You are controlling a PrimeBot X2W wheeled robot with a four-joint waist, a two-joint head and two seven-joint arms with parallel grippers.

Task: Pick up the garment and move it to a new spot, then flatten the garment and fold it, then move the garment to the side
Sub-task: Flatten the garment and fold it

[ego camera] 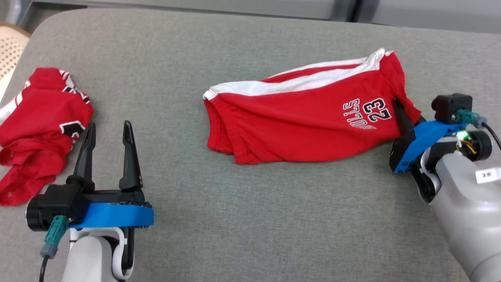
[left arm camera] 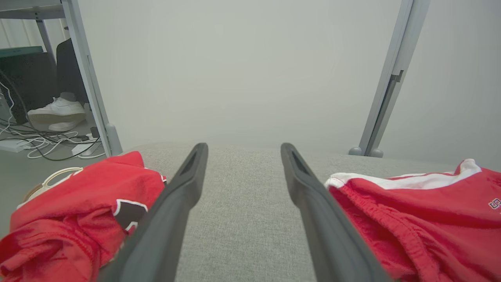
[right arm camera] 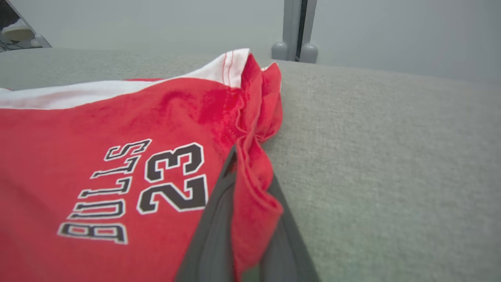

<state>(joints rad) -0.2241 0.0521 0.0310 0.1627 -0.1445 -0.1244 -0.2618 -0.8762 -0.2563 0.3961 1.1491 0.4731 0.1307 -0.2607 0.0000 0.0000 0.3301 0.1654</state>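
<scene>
Right wrist view — garment [right arm camera: 98, 137] hem hides tips of clamped right pincer [right arm camera: 243, 184].

Looks like a robotics lab bay: grey fabric-covered worktable [ego camera: 250, 219], metal frame posts [left arm camera: 391, 78], plain partition wall [left arm camera: 242, 70], loose cables [left arm camera: 58, 137] trailing across the floor.

A wide grey woven-fabric table top [ego camera: 250, 219] with rounded corners stands before a plain pale grey wall [left arm camera: 242, 70] framed by slim grey metal uprights [left arm camera: 385, 90], with a cream perforated chair [ego camera: 9, 47] at one corner and tangled white cables [left arm camera: 43, 143] on the grey floor [left arm camera: 23, 176] beyond.
</scene>
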